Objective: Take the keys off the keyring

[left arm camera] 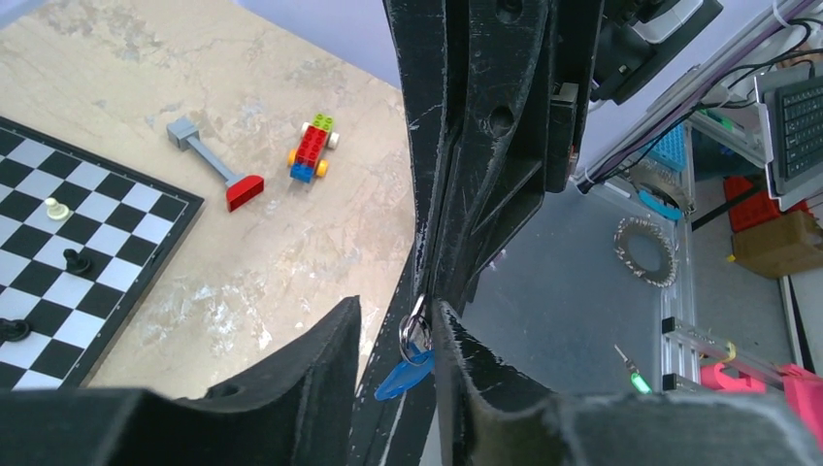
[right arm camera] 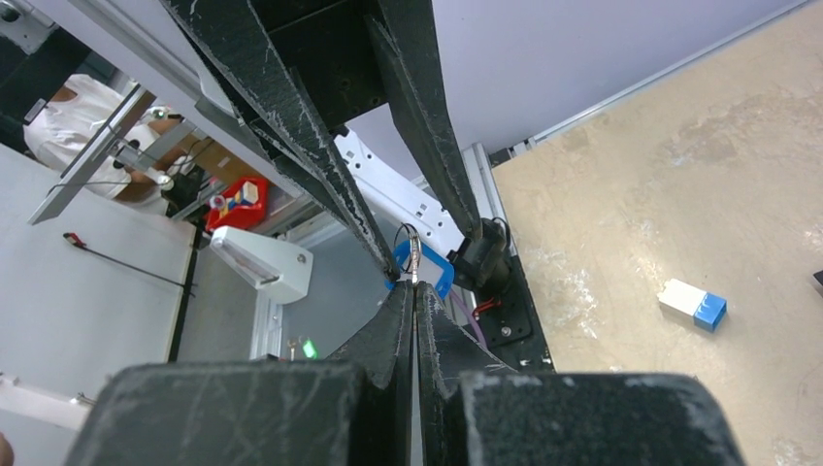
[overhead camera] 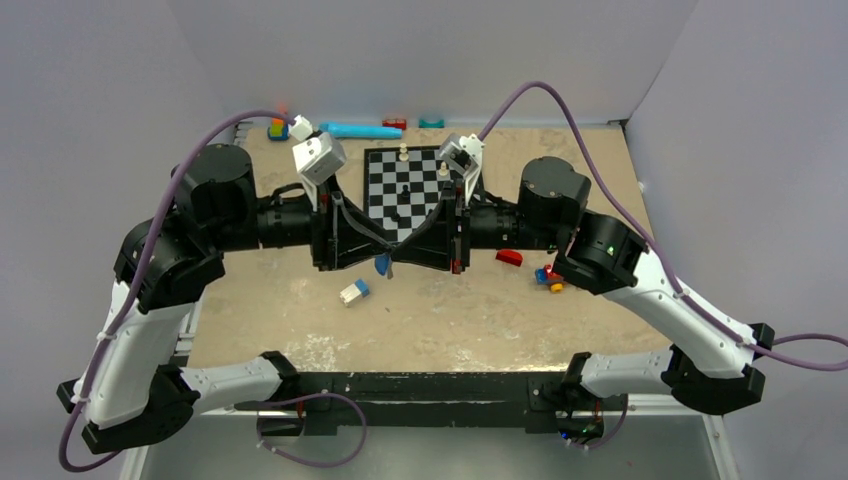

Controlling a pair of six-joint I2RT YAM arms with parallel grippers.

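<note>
Scuffed black right fingers (right arm camera: 415, 303) pinch the wire keyring (right arm camera: 411, 254); left fingers (left arm camera: 364, 330) stand apart around the blue oval-headed key (left arm camera: 405, 373).

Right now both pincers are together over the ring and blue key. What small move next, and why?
Probably close the left pincer on the key first. The right pincer looks shut on the keyring, while the left pincer meets it around the same spot, the blue key dangling below. A gentle pull should slide the key along the ring; its gap isn't visible, so go slowly.

1 key (left arm camera: 403, 374), ~4 chess pcs (overhead camera: 403, 152)
</note>
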